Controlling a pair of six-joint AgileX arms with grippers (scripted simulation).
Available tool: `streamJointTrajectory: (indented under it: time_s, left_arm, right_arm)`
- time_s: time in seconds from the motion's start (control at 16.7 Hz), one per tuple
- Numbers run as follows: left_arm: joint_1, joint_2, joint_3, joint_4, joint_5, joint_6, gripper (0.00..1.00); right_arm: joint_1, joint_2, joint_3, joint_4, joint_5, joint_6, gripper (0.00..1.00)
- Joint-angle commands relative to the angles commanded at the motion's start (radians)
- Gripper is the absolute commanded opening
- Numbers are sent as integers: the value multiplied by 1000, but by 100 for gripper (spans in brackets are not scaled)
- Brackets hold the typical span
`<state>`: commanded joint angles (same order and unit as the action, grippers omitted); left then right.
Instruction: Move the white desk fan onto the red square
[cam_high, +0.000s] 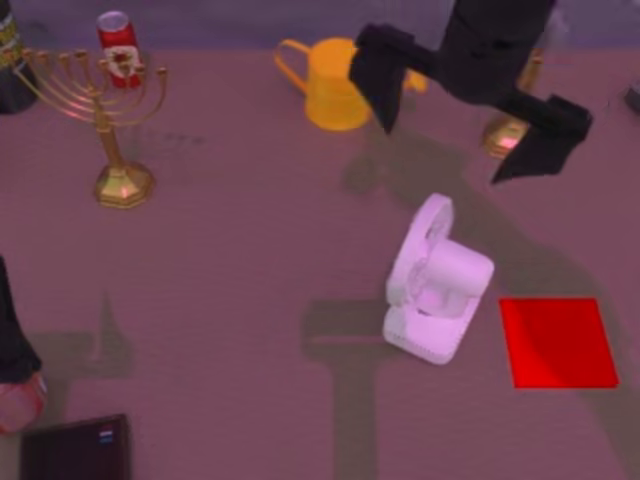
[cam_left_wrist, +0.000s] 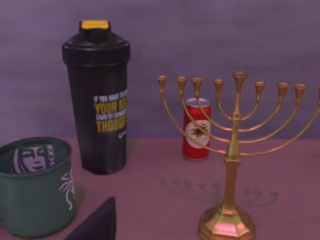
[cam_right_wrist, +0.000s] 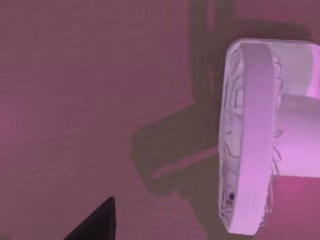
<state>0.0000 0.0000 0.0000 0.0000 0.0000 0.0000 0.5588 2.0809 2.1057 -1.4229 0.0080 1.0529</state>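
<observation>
The white desk fan (cam_high: 435, 285) stands right of the table's middle, its round grilled head toward the back and its rectangular base toward the front. Its head rim (cam_right_wrist: 247, 135) fills one side of the right wrist view. The red square (cam_high: 557, 342) lies flat just right of the fan's base, with a narrow gap between them. My right gripper (cam_high: 443, 153) hangs open above the table behind the fan, its fingers spread wide and nothing between them. One dark fingertip (cam_right_wrist: 100, 222) shows in its wrist view. My left arm (cam_high: 12, 340) is parked at the left edge, one finger (cam_left_wrist: 100, 220) showing.
A yellow watering can (cam_high: 335, 85) stands at the back under the right arm. A gold menorah (cam_high: 115, 130), a red can (cam_high: 118, 45) and a black shaker bottle (cam_left_wrist: 97, 95) stand at the back left. A green cup (cam_left_wrist: 35, 185) and a dark box (cam_high: 75, 450) sit near the left arm.
</observation>
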Motion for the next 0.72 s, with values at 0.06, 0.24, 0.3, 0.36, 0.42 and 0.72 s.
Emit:
streamJointTrajectory:
  time_s: [0.06,0.24,0.3,0.36,0.42,0.72]
  left_arm:
    - [0,0,0,0,0,0,100]
    - [0,0,0,0,0,0,100]
    - [0,0,0,0,0,0,100]
    - [0,0,0,0,0,0,100]
    - [0,0,0,0,0,0,100]
    - [0,0,0,0,0,0,100]
  right_arm:
    - [12,47,25,-34,-2,19,100]
    - [32,129,64,-97,-5,53,100]
    - [34,135,66,-103,-6,56,100]
    - [34,135,66,-103,-6,56,100]
    - [34,135,66,-103,-6,56,100]
    - [31,132,47,-84,-6,52,100]
